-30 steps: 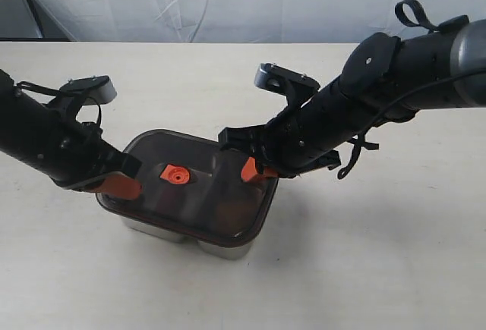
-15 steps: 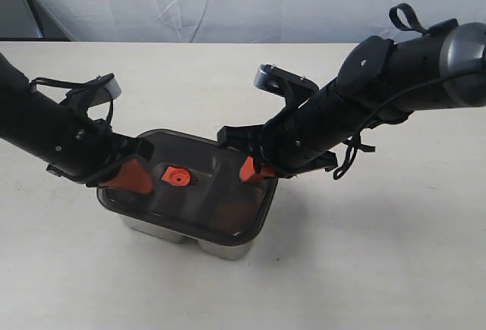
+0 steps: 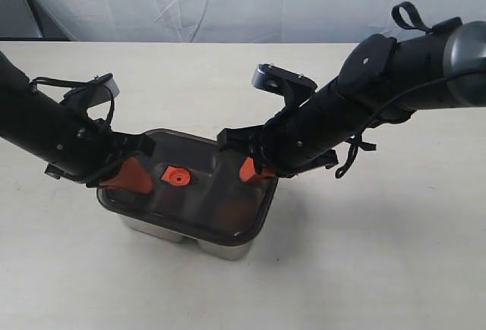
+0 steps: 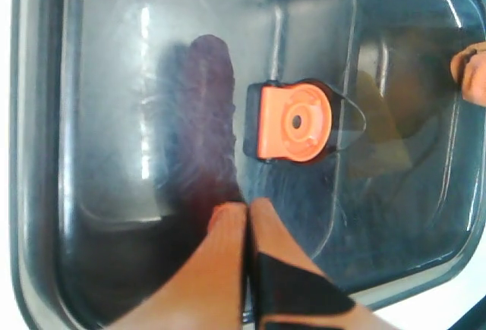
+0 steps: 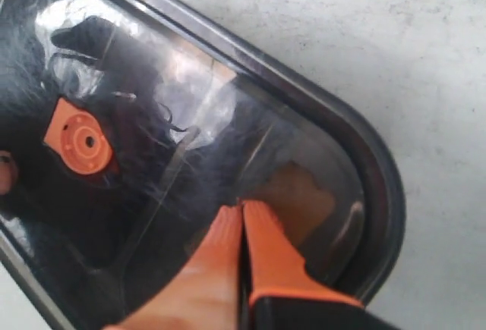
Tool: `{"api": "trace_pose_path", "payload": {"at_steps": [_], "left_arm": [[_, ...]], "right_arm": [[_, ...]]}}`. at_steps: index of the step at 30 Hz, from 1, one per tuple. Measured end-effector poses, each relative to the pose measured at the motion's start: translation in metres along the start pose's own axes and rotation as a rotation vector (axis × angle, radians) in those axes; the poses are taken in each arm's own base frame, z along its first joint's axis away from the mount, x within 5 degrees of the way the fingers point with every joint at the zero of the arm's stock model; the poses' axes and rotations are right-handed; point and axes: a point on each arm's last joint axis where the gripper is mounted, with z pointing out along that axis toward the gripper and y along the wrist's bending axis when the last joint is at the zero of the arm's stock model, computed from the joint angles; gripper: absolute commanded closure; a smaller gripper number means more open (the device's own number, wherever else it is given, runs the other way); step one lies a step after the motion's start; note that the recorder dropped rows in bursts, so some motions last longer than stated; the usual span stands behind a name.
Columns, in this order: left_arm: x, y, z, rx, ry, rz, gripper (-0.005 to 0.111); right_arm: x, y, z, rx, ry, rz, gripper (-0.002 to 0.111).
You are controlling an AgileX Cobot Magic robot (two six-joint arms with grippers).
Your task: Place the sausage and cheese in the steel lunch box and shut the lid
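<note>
**Inspector:** Position of the lid [image 3: 199, 193]?

**Assistant:** Lying on the steel lunch box [image 3: 224, 249], with its orange tab [image 3: 175, 175] at its centre. The sausage [image 4: 203, 110] and the cheese [image 5: 304, 193] show dimly beneath it, in separate compartments.

**Inspector:** Grippers?

**Assistant:** The left gripper [image 4: 247, 207] is pressed together, tips on the lid beside the orange tab. The right gripper [image 5: 241, 209] is likewise, tips on the lid over the cheese. The box stands on the table [image 3: 380, 254].

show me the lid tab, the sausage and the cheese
lid tab [image 4: 295, 121], left wrist view, centre of the orange disc
sausage [image 4: 206, 110], left wrist view, middle of its dark shape
cheese [image 5: 305, 193], right wrist view, middle of its brownish shape
</note>
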Motion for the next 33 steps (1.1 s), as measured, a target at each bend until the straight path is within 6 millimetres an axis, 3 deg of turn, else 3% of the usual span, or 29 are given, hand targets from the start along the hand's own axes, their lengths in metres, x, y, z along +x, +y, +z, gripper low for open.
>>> {"api": "trace_pose_path", "payload": {"at_steps": [8,16,33], "left_arm": [[0.000,0.000,0.000,-0.001,-0.002,-0.004,0.106],[0.000,0.000,0.000,-0.003,-0.005,-0.009,0.106],[0.014,0.002,-0.033,-0.201,-0.006,0.156,0.106]], "right_arm": [[0.008,0.021,-0.019,-0.048,0.002,-0.081,0.108],[0.032,0.051,0.000,-0.069,0.064,-0.176,0.108],[0.036,0.049,0.015,-0.051,0.096,-0.178,0.108]]}}
